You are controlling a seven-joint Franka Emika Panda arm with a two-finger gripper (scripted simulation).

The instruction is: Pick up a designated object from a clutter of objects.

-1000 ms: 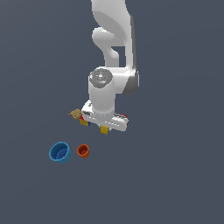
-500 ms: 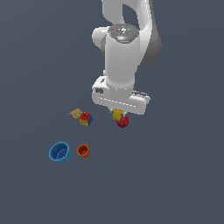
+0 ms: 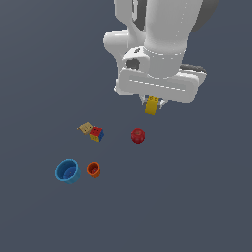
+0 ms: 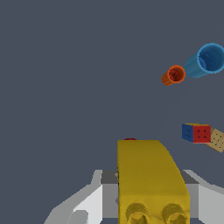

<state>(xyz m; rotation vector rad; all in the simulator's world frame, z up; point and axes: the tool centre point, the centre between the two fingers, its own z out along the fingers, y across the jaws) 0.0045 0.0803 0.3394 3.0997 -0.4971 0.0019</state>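
My gripper (image 3: 153, 104) is shut on the small yellow studded brick (image 3: 151, 106) and holds it high above the floor; in the wrist view the yellow brick (image 4: 148, 179) fills the space between the grey fingers (image 4: 85, 205). On the floor lie the red ball-like object (image 3: 138, 135), the multicoloured cube (image 3: 97, 134) touching the tan block (image 3: 86, 128), the blue cup (image 3: 67, 171) and the smaller orange cup (image 3: 93, 170). In the wrist view the ball (image 4: 129, 139) is almost hidden behind the brick.
The wrist view also shows the blue cup (image 4: 206, 60), the orange cup (image 4: 173, 75), the cube (image 4: 196, 132) and the tan block (image 4: 217, 140) on the dark grey floor (image 3: 197, 197). The arm's white body fills the upper part of the exterior view.
The arm has risen and moved toward the exterior view's right with the yellow brick in its grip. The brick has left the clutter; the other items have not moved.
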